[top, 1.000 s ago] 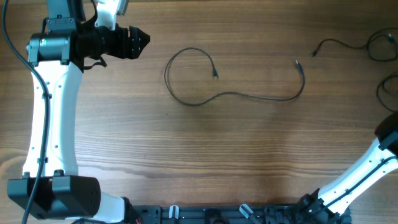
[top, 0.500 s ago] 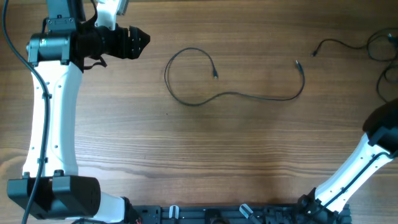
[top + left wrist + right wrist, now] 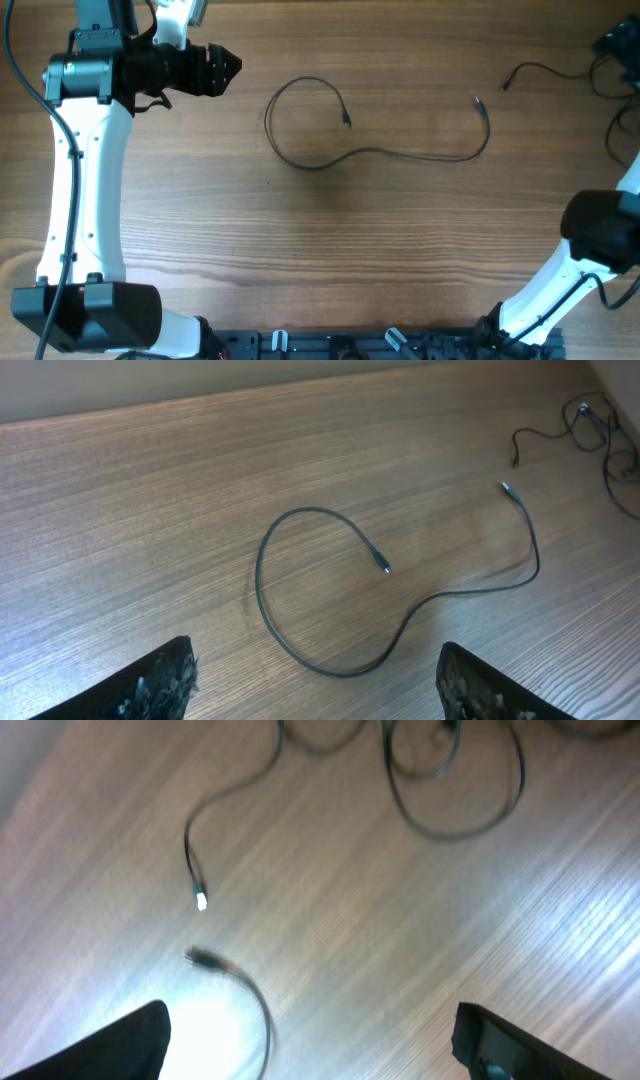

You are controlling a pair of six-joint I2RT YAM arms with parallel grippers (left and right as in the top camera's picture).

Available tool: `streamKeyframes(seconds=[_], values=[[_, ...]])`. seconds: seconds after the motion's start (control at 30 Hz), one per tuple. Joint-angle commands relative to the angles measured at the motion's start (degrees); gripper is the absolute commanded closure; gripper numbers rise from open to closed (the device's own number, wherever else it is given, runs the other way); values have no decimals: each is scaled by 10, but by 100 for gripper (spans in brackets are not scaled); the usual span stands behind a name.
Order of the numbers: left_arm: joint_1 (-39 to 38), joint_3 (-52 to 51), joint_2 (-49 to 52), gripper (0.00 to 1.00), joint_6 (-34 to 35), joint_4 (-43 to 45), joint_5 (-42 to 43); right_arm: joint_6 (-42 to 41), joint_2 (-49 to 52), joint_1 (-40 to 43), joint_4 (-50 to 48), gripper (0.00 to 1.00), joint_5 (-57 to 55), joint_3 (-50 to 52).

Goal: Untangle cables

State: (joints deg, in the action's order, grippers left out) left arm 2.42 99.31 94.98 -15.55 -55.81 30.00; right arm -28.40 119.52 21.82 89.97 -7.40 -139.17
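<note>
We are at a robotics lab bench.
We take it for a lab from the rig itself: a white-and-black left arm [image 3: 85, 200] and a matching right arm [image 3: 580, 265] rise from a black mounting rail [image 3: 330, 345] along the near edge of a wood-grain desk [image 3: 300, 250], each wrist carries a camera, and thin black cables [image 3: 380, 152] lie spread on the wood.

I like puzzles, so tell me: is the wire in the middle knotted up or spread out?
Spread out. The middle cable lies as one open curve on the table, both ends free, crossing nothing.
</note>
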Motion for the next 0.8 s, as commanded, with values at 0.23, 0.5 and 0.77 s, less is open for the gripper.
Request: streamKeyframes(seconds=[0.23, 0.5, 0.77], values=[[0, -1, 5, 21, -7, -21, -1, -24, -35, -122, 22, 8, -22, -3], [0, -1, 5, 22, -6, -21, -1, -17, -35, -241, 22, 8, -23, -3], [-1, -1, 15, 32, 5, -32, -1, -20, -35, -324, 22, 6, -64, -3]])
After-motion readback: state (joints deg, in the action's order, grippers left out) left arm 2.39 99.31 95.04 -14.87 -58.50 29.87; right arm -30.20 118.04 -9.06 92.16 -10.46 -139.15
